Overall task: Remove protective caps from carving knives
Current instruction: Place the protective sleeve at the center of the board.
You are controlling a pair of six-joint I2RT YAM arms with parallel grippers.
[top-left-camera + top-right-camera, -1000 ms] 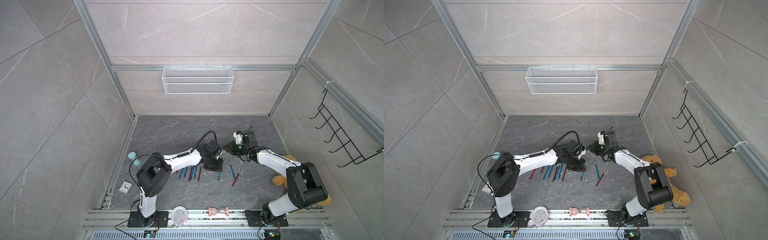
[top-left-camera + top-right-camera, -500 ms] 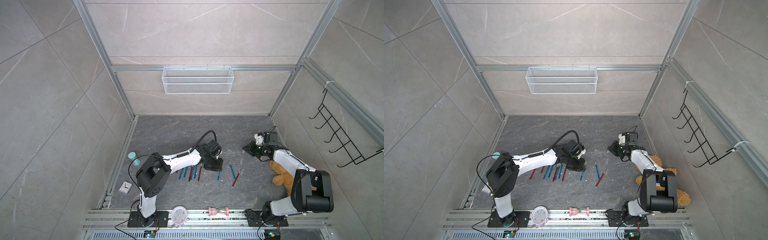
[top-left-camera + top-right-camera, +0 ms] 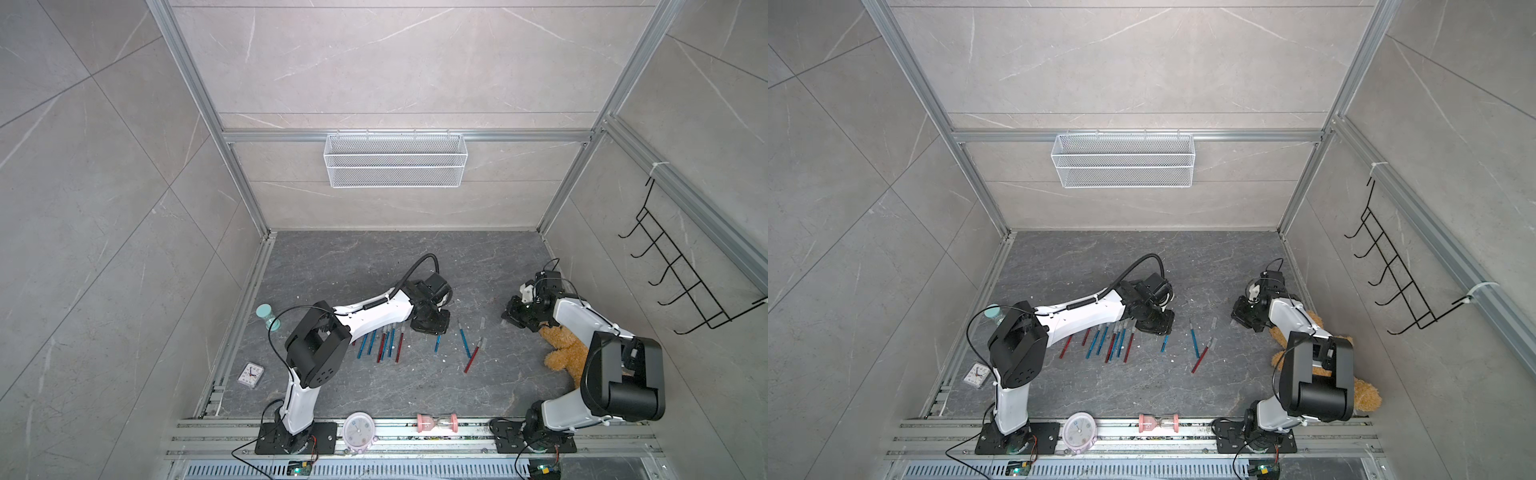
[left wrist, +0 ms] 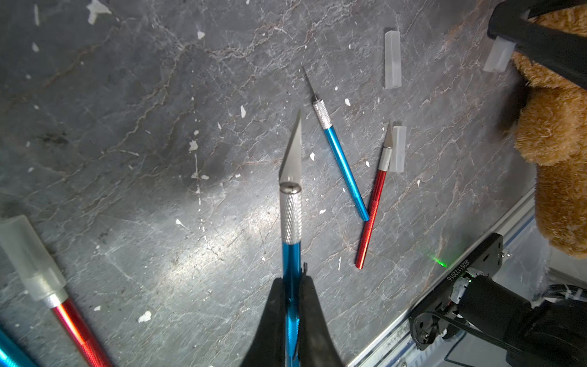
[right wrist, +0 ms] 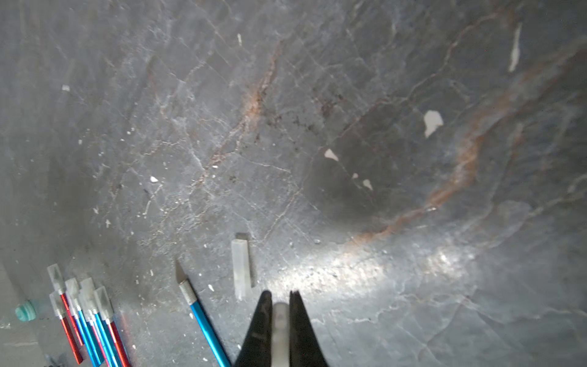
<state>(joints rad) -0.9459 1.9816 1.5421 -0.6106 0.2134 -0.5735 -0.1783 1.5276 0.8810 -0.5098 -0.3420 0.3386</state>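
left gripper (image 4: 291, 282) pinches a bare blue knife (image 4: 290, 216); right gripper (image 5: 280, 295) pinches a cap (image 5: 280, 317), teddy (image 3: 567, 355) just beside it.

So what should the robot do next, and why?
Probably the right gripper should lower and let go of the cap it pinches, beside the loose caps on the floor: the blue knife in the left gripper has a bare blade.

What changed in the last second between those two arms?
The right pincer swung away from the left pincer toward the teddy bear, carrying a clear cap. The left pincer stayed put, gripping the bare-bladed blue knife. The other knives lie unmoved.
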